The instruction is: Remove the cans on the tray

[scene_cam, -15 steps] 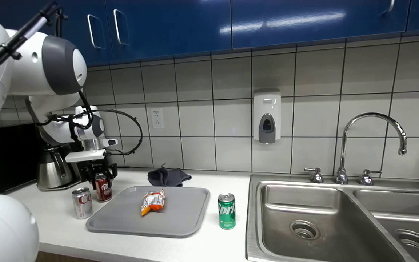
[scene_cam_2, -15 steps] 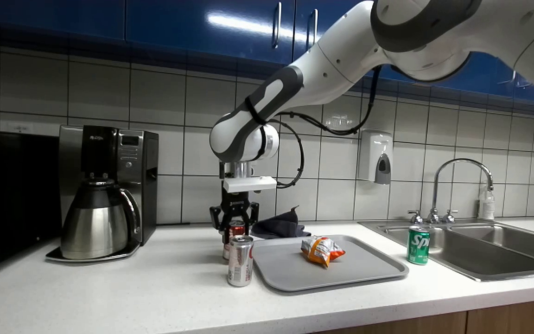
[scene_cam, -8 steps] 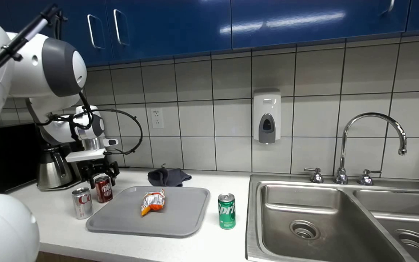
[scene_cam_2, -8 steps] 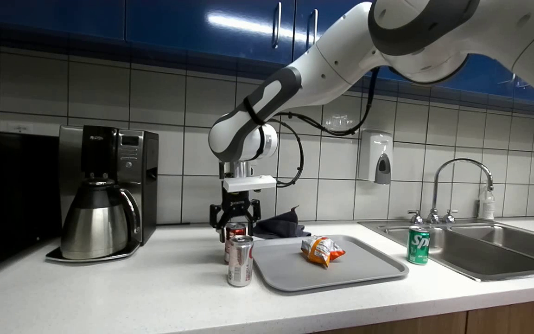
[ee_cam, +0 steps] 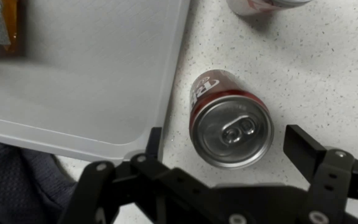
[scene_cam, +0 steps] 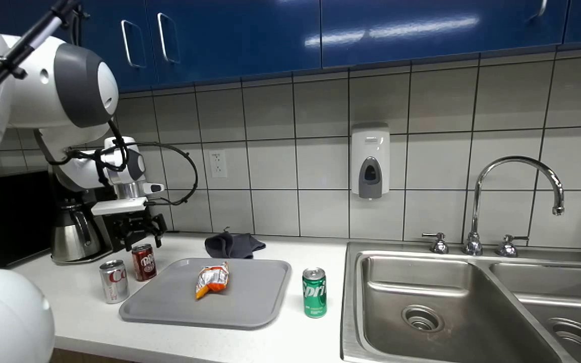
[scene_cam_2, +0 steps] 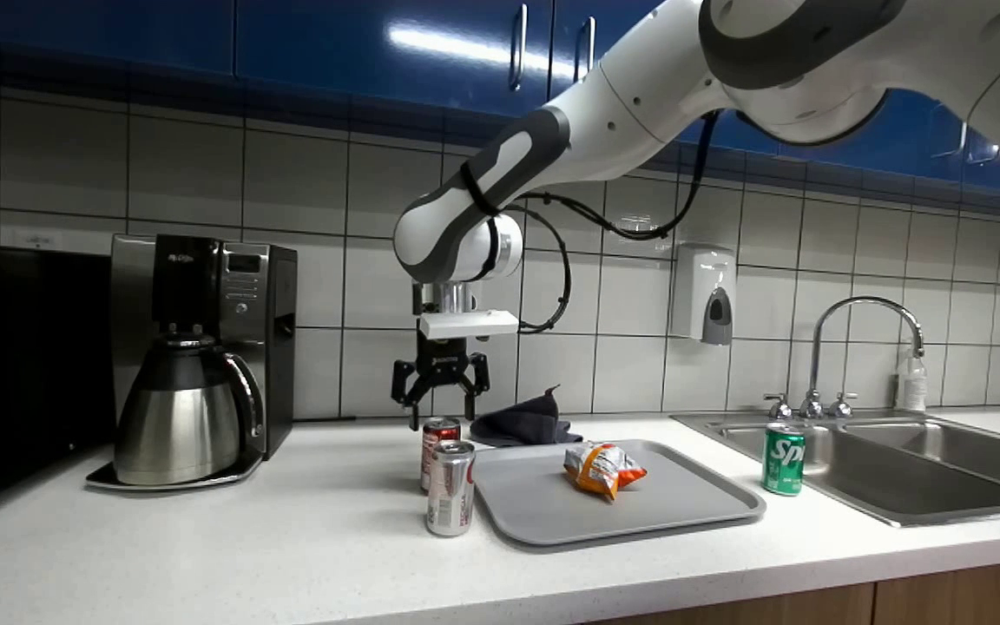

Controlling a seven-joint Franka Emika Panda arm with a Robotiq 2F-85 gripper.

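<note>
- Arm and gripper: raised since the earlier frame. The fingers, which then flanked the upper part of the red can, now end at about the level of its top in both exterior views.
- Gripper: pointing down, its fingers wide apart; in the wrist view a visible gap separates each finger from the red can.
- Red can: upright on the counter, just beside the tray, with a strip of counter showing between; its place is as in the frame just before.
- Silver can: upright on the counter, near the red can but apart from it, also beside the tray; only part of it enters the wrist view.
- Green can: upright on the counter on the opposite side of the tray, between tray and sink.
- Tray: grey, flat on the counter, bearing a silver-and-orange packet.
- Cloth: dark, crumpled, lying behind the tray in both exterior views; contact with the tray cannot be told.
- Coffee maker: in an exterior view, at the end of the counter away from the sink, its pot set in it.
</note>
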